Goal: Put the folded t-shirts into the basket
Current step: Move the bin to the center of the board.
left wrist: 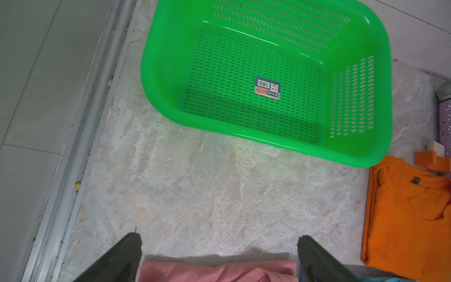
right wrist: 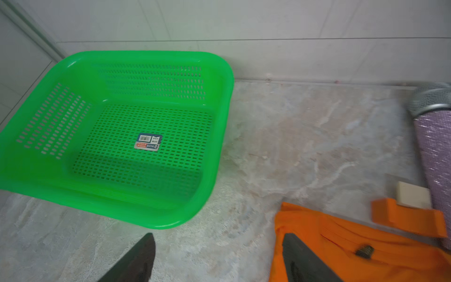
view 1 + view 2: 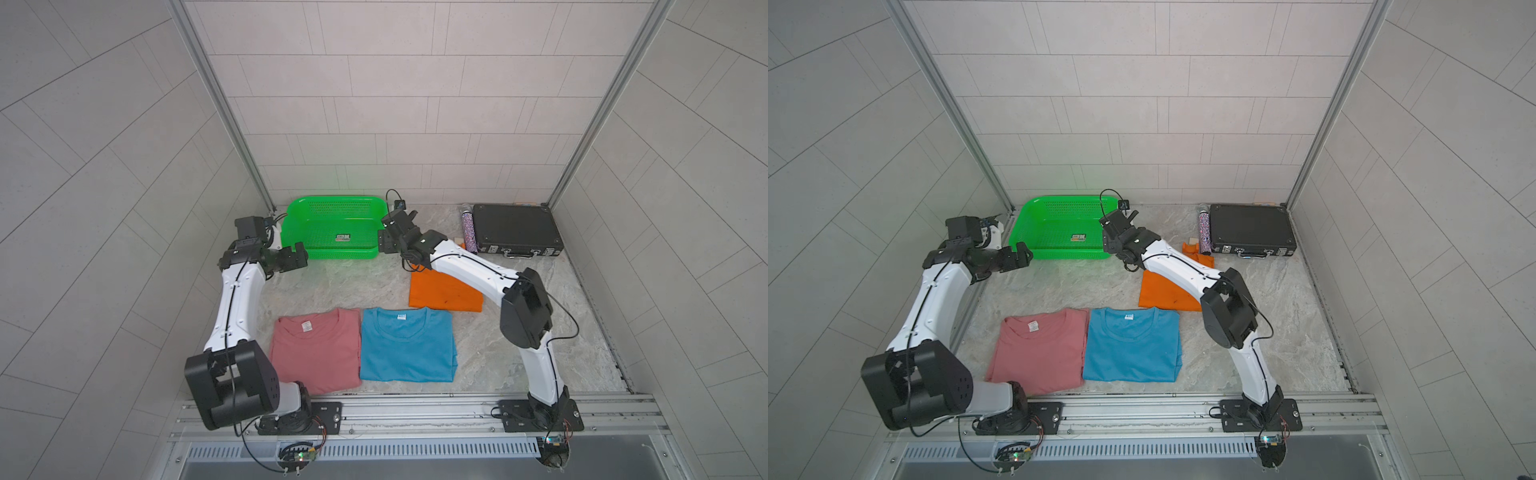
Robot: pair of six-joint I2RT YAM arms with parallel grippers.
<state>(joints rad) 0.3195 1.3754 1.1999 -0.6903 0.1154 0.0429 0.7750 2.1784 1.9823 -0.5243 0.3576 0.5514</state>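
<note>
The bright green basket (image 3: 332,254) (image 3: 1067,254) stands at the back left with nothing in it but a sticker; its rim shows in both wrist views (image 1: 268,141) (image 2: 97,202). The pink t-shirt (image 3: 316,353) (image 3: 1038,353) (image 1: 219,271) and the blue t-shirt (image 3: 405,345) (image 3: 1131,345) lie side by side at the front. The orange t-shirt (image 3: 440,295) (image 3: 1163,293) (image 1: 410,219) (image 2: 329,227) lies partly under the right arm. My left gripper (image 3: 297,259) (image 1: 219,238) hangs open in front of the basket's left corner. My right gripper (image 3: 384,243) (image 2: 218,235) is open by the basket's right front corner, one finger over the orange shirt's edge.
A black case (image 3: 515,228) (image 3: 1250,228) sits at the back right, with a glittery purple cylinder (image 3: 468,232) (image 2: 434,158) beside it. An orange plastic piece (image 2: 410,219) and a white block (image 2: 412,195) lie by the orange shirt. Tiled walls close in on three sides.
</note>
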